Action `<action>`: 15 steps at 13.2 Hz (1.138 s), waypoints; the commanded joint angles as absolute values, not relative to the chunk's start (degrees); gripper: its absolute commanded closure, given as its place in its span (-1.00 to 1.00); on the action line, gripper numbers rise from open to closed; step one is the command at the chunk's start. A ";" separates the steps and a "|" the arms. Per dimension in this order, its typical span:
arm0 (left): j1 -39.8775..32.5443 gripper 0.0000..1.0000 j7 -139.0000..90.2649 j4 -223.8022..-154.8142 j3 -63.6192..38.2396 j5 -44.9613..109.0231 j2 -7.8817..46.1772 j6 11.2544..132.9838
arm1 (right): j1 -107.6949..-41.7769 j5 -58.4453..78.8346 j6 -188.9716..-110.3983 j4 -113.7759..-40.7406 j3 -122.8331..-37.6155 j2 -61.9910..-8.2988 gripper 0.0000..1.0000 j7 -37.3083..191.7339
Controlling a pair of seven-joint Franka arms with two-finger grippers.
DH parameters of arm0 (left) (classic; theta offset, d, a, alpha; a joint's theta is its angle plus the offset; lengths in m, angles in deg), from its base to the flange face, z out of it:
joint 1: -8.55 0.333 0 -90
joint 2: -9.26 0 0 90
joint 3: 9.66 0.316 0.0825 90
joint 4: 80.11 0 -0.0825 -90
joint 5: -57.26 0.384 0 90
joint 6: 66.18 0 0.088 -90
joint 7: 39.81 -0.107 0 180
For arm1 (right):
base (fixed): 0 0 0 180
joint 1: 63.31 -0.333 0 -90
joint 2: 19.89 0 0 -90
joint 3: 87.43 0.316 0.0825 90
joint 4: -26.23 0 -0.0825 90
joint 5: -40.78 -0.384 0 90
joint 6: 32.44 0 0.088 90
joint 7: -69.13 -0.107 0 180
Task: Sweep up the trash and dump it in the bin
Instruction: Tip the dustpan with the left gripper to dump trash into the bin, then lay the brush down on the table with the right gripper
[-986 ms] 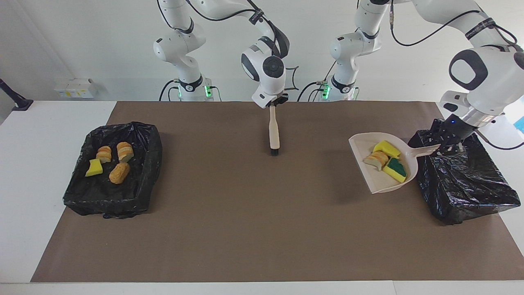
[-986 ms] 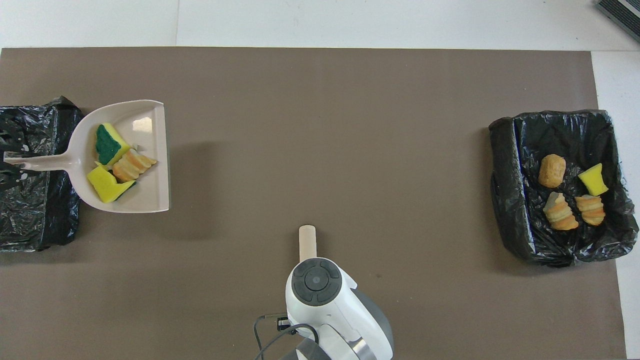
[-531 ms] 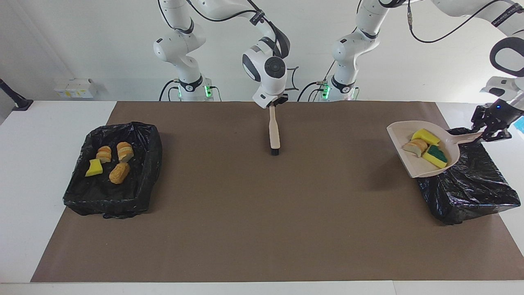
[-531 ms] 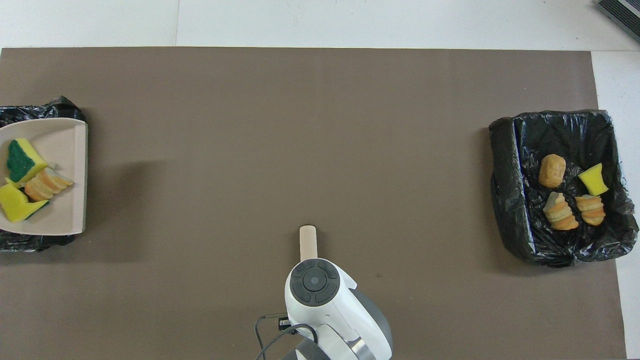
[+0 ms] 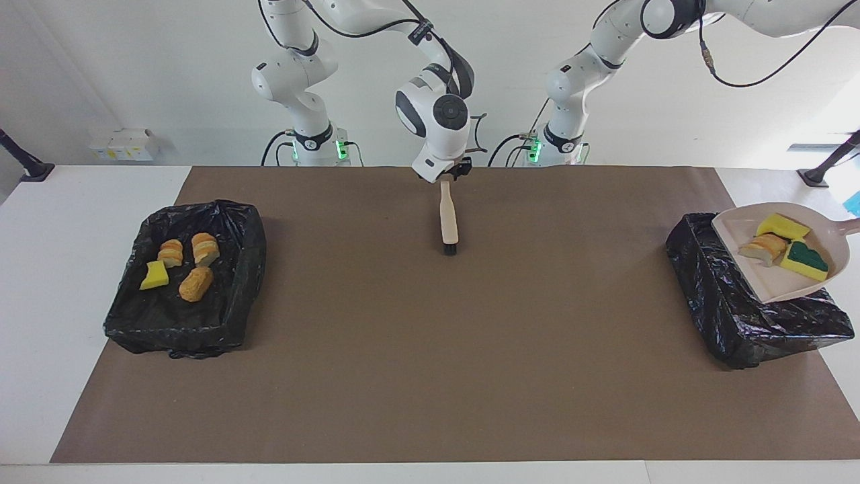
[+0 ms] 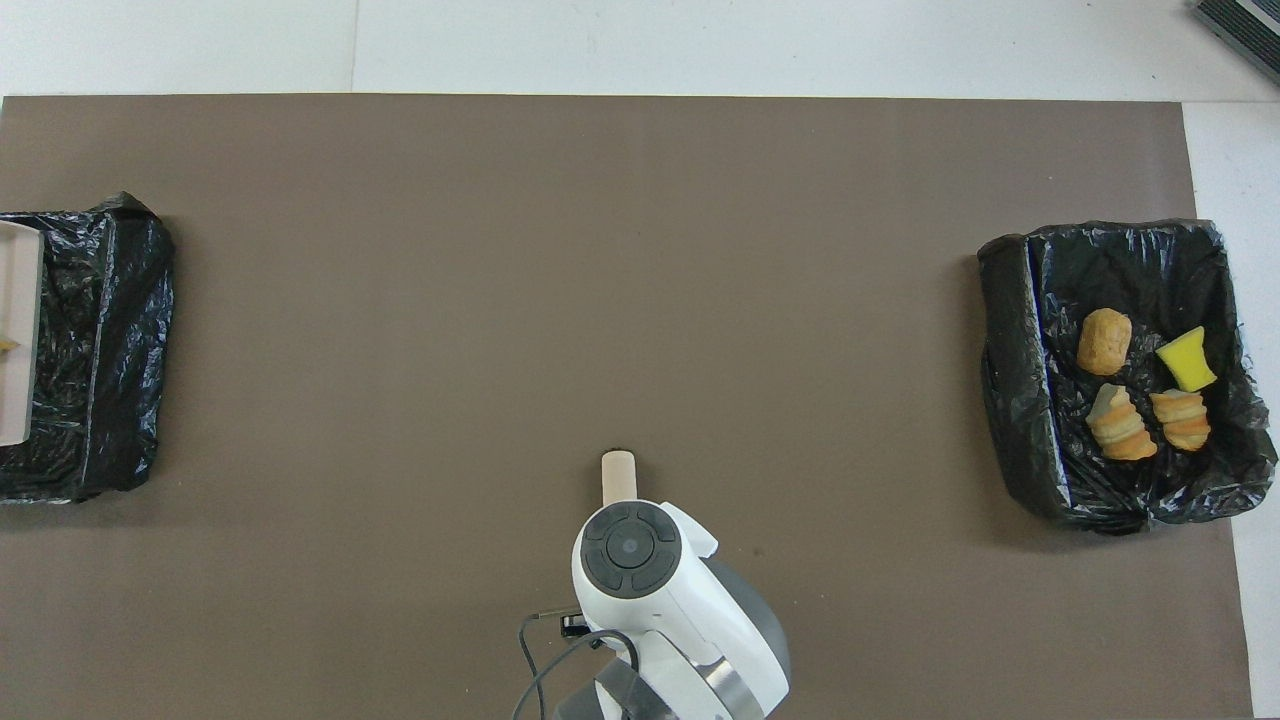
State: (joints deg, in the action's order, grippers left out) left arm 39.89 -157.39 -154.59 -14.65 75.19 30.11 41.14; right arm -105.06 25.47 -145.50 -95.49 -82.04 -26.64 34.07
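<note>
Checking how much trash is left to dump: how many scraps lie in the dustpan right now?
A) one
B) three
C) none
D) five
B: the dustpan, over the bin at the left arm's end, holds two yellow sponge chunks and one bread-like lump.

White wall; white table; brown mat covers it.

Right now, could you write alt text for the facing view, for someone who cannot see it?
A beige dustpan holding three scraps hangs over the black-lined bin at the left arm's end. Mid-table, the right gripper sits at the top of a brush. Another bin holds four scraps.
</note>
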 commanded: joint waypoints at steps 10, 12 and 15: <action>28.68 1.00 -127.97 -168.35 -14.67 121.28 21.84 42.73 | -80.82 45.00 -141.36 -78.29 -81.98 -23.94 -1.00 39.23; 27.19 1.00 -127.26 -168.53 -14.67 126.58 19.82 41.41 | -76.34 44.57 -136.87 -75.38 -81.89 -22.10 -1.00 46.14; 25.09 1.00 -127.17 -168.44 -14.76 129.41 17.62 40.01 | -70.45 43.95 -133.43 -74.93 -82.06 -17.10 -1.00 56.54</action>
